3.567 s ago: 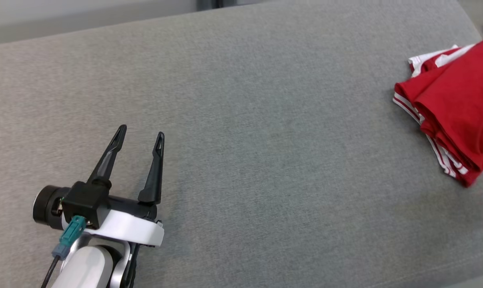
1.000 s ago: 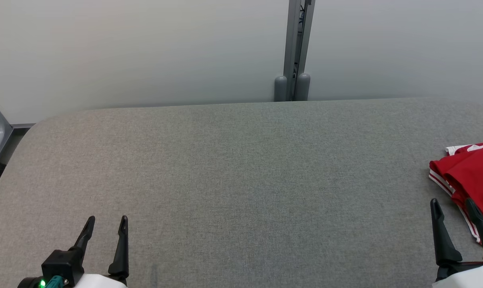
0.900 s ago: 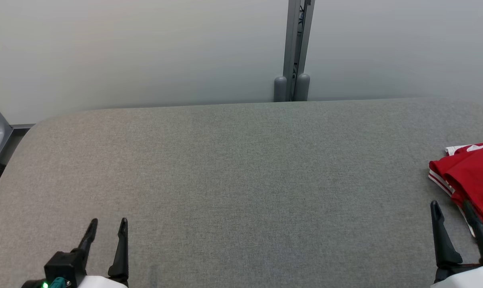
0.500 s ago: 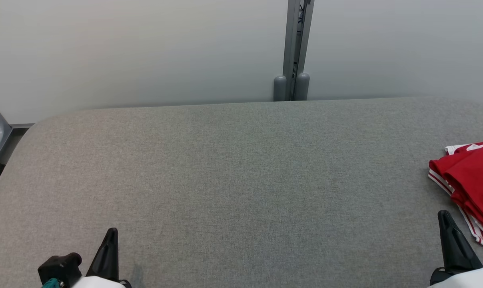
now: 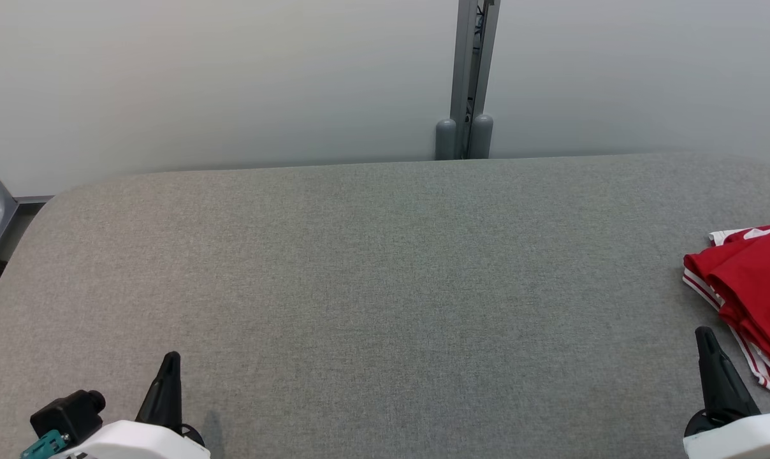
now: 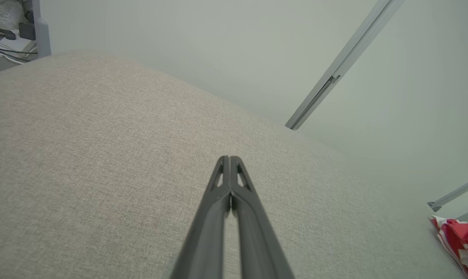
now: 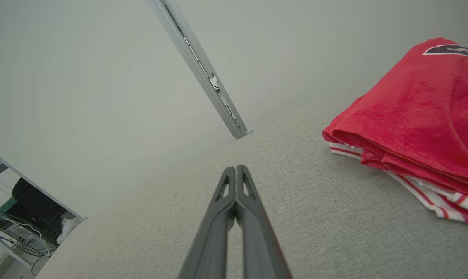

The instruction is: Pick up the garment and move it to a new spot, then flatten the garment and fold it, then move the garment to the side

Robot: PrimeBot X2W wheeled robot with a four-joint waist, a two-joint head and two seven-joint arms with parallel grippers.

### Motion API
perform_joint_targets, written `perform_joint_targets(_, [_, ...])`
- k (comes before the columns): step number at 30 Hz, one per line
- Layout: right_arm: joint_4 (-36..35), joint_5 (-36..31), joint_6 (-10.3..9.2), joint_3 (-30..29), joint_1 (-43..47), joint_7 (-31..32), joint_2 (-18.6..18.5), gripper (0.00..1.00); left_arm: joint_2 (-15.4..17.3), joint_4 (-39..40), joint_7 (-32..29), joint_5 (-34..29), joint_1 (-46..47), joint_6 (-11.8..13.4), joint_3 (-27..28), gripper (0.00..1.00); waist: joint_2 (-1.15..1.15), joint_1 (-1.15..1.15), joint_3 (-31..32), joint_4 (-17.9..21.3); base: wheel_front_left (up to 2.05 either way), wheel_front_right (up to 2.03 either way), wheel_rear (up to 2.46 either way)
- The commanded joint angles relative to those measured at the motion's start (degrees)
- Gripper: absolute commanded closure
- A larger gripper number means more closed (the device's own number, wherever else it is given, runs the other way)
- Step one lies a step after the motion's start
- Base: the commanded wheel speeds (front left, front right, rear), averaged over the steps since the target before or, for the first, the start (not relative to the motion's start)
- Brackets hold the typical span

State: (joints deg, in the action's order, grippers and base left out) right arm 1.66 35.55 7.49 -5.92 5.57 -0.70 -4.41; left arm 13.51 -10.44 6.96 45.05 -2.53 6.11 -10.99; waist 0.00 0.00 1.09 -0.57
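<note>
1. Head view: my left claw (image 5: 170,362) sits at 7 o'clock and my right claw (image 5: 704,338) at 5 o'clock. Each has its fingers pressed together on nothing, above the grey table (image 5: 385,274). The red garment (image 5: 751,280) lies folded at 3 o'clock by the table's right edge. It is just beside my right claw without touching it, and part of it runs out of frame.
2. Left wrist view: my left claw (image 6: 230,162) points to 12 o'clock with its tips tight together over bare table. The garment (image 6: 456,236) is at 4 o'clock, well apart.
3. Right wrist view: my right claw (image 7: 236,172) is closed and empty. The garment (image 7: 412,104) lies near, at 2 o'clock. It is stacked in layers, red on top with white striped hems beneath and a dark print at its far end.
4. Handling, as I judge it: the garment is light, soft and limp, not fragile. Pinched by one layer, it would sag and unfold. I would spread my fingers first, then pinch through all layers along the near folded edge, one claw toward each end.
</note>
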Motion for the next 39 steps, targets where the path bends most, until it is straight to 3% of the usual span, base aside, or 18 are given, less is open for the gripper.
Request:
perform_joint_targets(1, [-0.25,2.16,0.01,-0.28,-1.69,0.3,-0.41,1.0,0.22,0.43,-0.47,1.8,2.12,-0.58,1.11,1.0,0.0,0.0,-0.02,0.0,0.0,0.0,0.0])
perform_joint_targets(39, [5.88,28.97,0.01,-0.5,-6.91,3.76,0.48,1.0,-4.76,-1.44,-6.56,24.47,5.64,-7.08,8.92,1.0,0.0,0.0,-0.49,0.22,0.0,0.0,0.0])
